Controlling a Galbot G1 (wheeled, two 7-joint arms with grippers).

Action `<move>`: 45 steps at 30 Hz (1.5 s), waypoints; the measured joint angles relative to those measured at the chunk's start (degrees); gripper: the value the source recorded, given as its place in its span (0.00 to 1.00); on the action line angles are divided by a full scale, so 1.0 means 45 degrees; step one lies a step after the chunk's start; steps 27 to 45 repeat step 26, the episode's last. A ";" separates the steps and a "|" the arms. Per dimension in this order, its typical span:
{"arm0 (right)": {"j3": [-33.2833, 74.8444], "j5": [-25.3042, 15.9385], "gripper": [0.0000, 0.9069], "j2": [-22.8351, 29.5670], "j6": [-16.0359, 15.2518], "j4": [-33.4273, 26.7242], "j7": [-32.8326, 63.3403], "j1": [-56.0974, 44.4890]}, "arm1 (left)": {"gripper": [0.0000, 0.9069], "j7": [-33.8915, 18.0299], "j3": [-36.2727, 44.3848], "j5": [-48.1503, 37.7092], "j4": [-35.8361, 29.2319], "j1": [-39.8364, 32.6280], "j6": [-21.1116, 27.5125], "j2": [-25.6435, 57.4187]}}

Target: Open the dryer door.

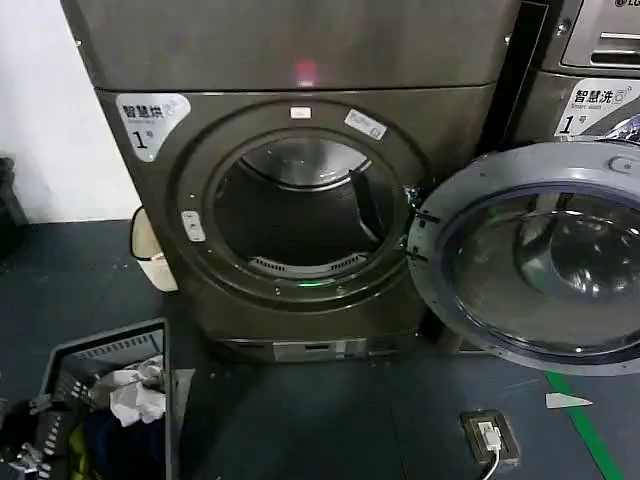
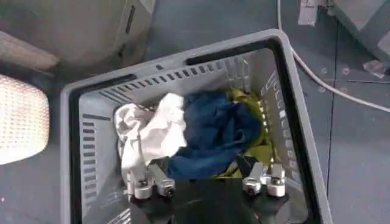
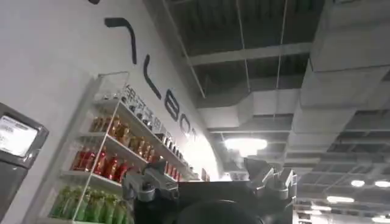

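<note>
The dryer door point(image 1: 540, 250) stands swung wide to the right of the dark dryer point(image 1: 300, 60). Its grey bolted back face and dark glass face me, and it hangs from a hinge beside the round drum opening point(image 1: 300, 205). In the left wrist view my left gripper point(image 2: 207, 176) hangs open over a basket of clothes, with nothing between its fingers point(image 2: 149, 181). In the right wrist view my right gripper point(image 3: 207, 182) points up toward the ceiling, open and holding nothing, away from the door.
A grey laundry basket point(image 1: 100, 350) with white point(image 2: 152, 131) and blue point(image 2: 213, 131) clothes sits on the floor at front left. A lighter silver machine point(image 1: 590, 90) stands behind the open door. A floor socket point(image 1: 490, 435) and green tape point(image 1: 590, 430) lie at front right. A white bin point(image 1: 150, 250) stands left of the dryer.
</note>
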 joint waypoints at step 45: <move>-0.0019 0.0061 1.00 0.0093 -0.0198 0.0190 -0.0051 0.0104 | 1.00 0.0537 -0.0505 0.0986 -0.0077 0.0025 0.0861 0.0148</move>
